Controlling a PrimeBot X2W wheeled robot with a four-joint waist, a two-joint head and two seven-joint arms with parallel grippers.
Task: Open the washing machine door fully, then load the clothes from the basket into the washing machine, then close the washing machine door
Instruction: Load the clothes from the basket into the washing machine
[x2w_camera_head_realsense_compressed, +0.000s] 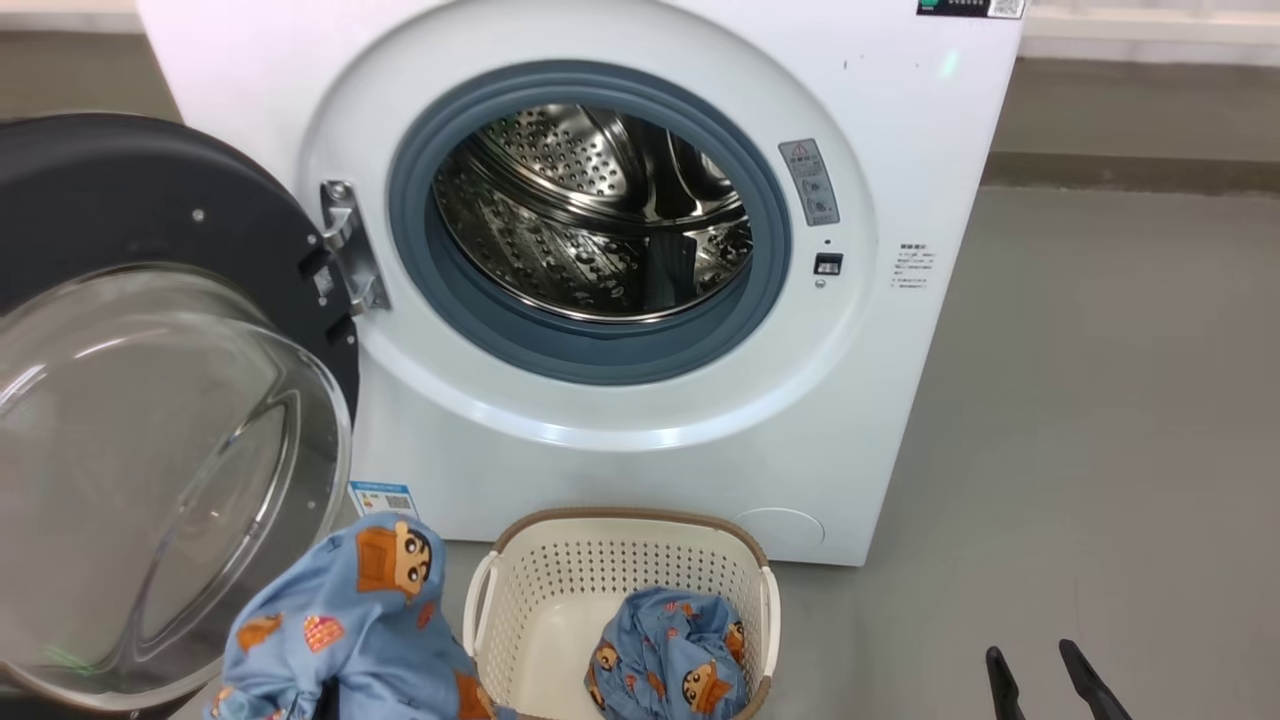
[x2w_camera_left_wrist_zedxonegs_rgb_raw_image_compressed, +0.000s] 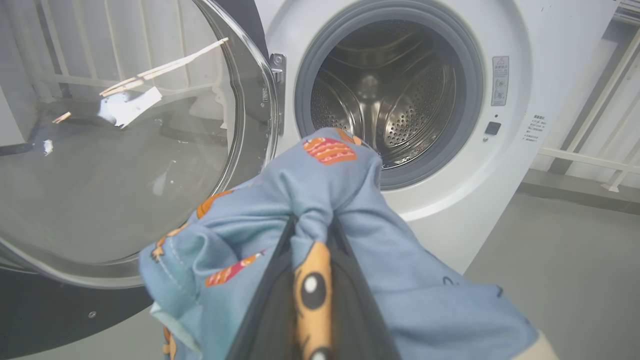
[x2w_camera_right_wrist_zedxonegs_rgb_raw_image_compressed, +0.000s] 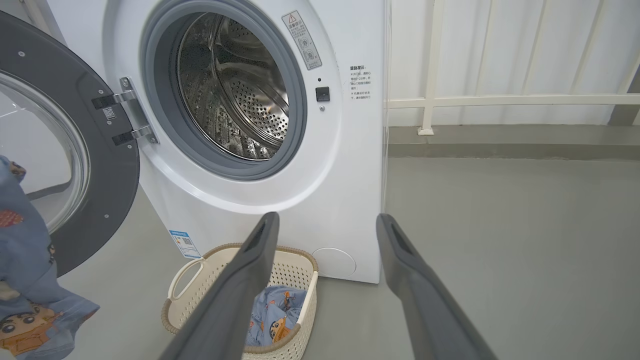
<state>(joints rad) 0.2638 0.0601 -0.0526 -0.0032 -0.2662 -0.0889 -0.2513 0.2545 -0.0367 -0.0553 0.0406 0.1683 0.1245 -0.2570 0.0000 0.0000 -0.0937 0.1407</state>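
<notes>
Hanging low before the washing machine (x2w_camera_head_realsense_compressed: 640, 470), one garment (x2w_camera_head_realsense_compressed: 300, 600) in the clamped left gripper (x2w_camera_left_wrist_zedxonegs_rgb_raw_image_compressed: 314, 222); trailing cloth could catch the seal (x2w_camera_head_realsense_compressed: 590, 350) and fall short. Right gripper (x2w_camera_right_wrist_zedxonegs_rgb_raw_image_compressed: 326, 216) open, empty.

Floor (x2w_camera_head_realsense_compressed: 1100, 400): smooth grey, matte, seamless, with a faint soft sheen. Back wall (x2w_camera_right_wrist_zedxonegs_rgb_raw_image_compressed: 540, 50): white vertical panels. A white rail (x2w_camera_right_wrist_zedxonegs_rgb_raw_image_compressed: 500, 100) runs horizontally across it, carried by a white post (x2w_camera_right_wrist_zedxonegs_rgb_raw_image_compressed: 432, 65) that lands on a raised grey kerb (x2w_camera_right_wrist_zedxonegs_rgb_raw_image_compressed: 500, 135) along the wall foot. Darker band where the kerb meets the floor. Light is even and diffuse, shadows soft.
</notes>
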